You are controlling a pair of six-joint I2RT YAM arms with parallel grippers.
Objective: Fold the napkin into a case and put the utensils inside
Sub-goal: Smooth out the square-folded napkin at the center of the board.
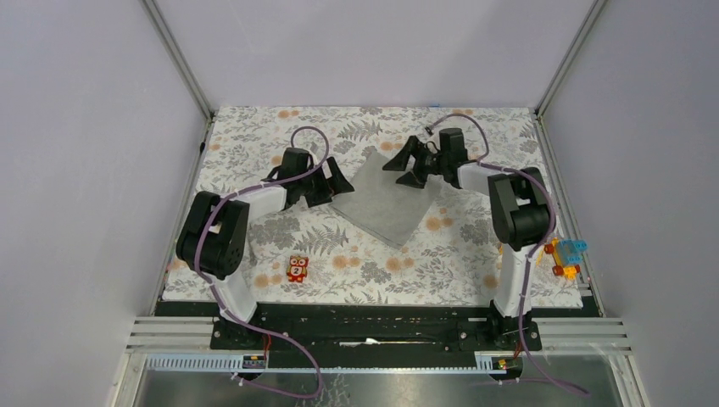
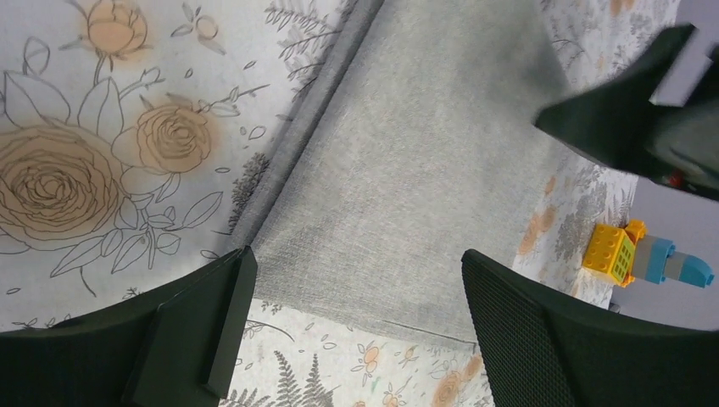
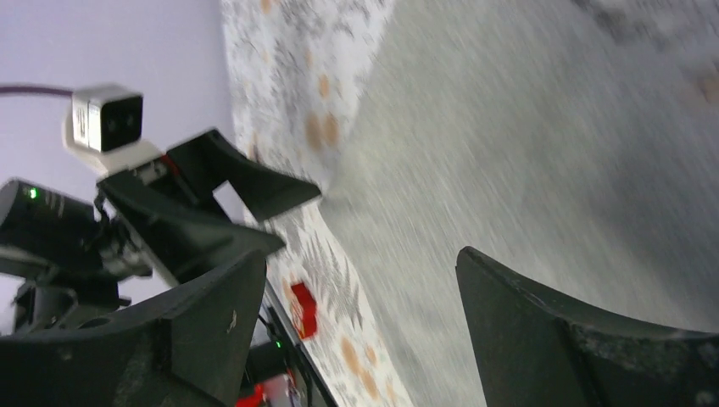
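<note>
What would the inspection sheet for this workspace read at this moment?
Surface: floral table cover, lying flat.
Job's things: grey napkin flat at mid-table, a layered band along one edge; utensils, nothing seen.
Clutter: red toy figure near the front; yellow and blue block at the right edge.
Grippers: left gripper open at the napkin's left side; right gripper open at its far side; neither holds anything.
Cables: purple cables loop along both arms.
Surroundings: plain pale walls.
</note>
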